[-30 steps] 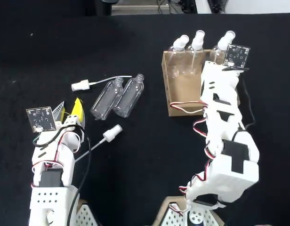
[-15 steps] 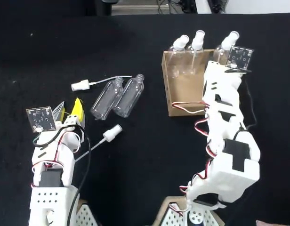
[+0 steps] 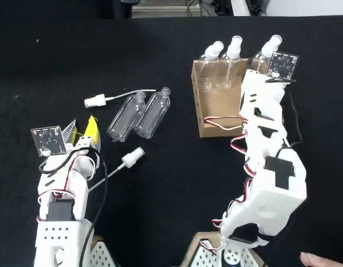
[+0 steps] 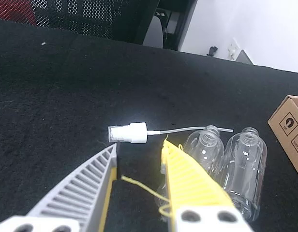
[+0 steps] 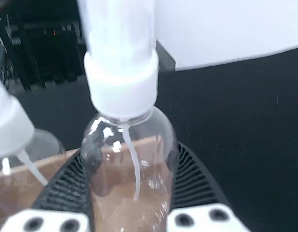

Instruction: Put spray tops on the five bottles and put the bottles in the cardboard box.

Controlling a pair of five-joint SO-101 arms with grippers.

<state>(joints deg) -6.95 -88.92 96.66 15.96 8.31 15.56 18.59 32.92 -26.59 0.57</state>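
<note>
1. We see a table covered all over in black cloth.
2. On it, left of the middle, two clear uncapped bottles lie on their sides, touching along their length. The left bottle and the right bottle both point their necks towards the far edge.
3. We find a white spray top just beside the left bottle, its thin tube running towards the two necks.
4. A second spray top lies nearer the arms, apart from the bottles.
5. The open cardboard box stands to the right, apart from the right bottle.

Overhead above table, wrist views low, close, sharing bottles
</note>
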